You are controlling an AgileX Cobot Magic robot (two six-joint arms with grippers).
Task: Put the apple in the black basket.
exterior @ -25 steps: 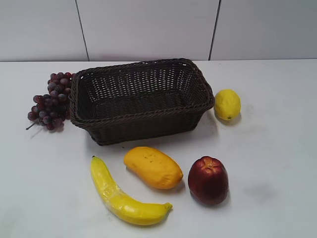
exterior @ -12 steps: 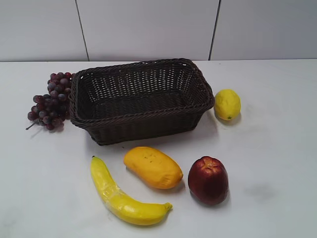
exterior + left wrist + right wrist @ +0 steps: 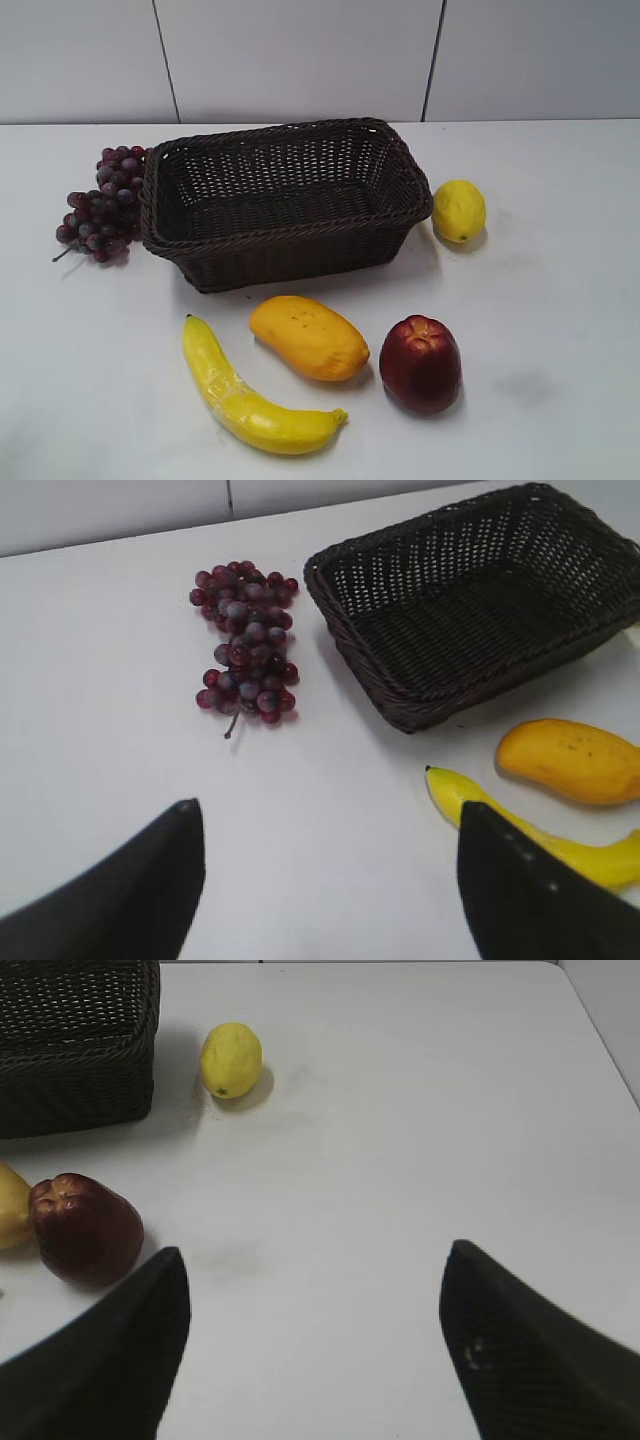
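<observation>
Nothing has shifted: the dark red glossy apple sits untouched on the white counter below the empty black woven basket, both hands spread wide, holding nothing.

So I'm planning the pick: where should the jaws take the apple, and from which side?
Across the apple's widest middle, coming from above: it sits upright, dimple up, with the mango close on its left, so close the jaws front to back.
</observation>
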